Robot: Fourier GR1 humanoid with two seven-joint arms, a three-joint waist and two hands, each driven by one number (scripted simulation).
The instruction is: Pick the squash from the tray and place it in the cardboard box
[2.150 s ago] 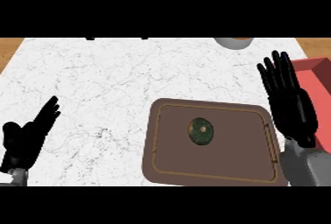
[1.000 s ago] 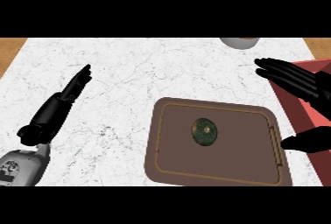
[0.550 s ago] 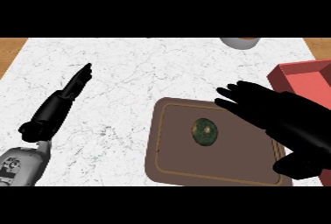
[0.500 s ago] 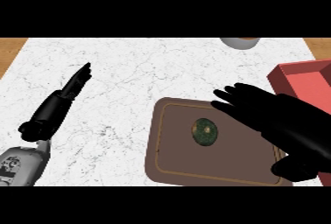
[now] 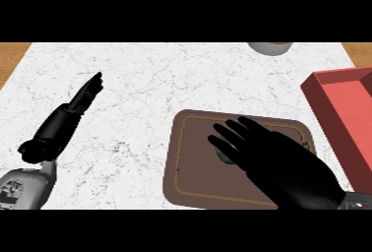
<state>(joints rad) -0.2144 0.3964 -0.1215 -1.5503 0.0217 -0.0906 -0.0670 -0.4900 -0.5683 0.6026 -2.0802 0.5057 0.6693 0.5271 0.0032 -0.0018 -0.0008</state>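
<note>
Starting at the bottom edge: lower left corner has the grey forearm [image 5: 25,189], and lower right is the right hand [image 5: 291,167], which is big in the frame and sits right over the brown tray [image 5: 183,167]. Its fingers are straight and spread apart, pointing toward the upper left, not curled round anything. The squash [image 5: 224,156] is on the tray, mostly hidden under those fingers, and only a dark green sliver peeks out at the left edge of the hand. Can't tell if the fingers actually touch it or just hang above it. The tray lies flat on the white marble counter [image 5: 181,78], lower middle of the frame.

Further up on the left side, the left hand [image 5: 73,110] is stretched out with its fingers straight and pressed together, tip pointing to the upper right, holding nothing. Well apart from the tray.

Right edge, middle height: the red box [image 5: 341,113], open on top, just beside the tray. At the very top, right of centre, a grey round thing [image 5: 270,47] is cut off by the frame
</note>
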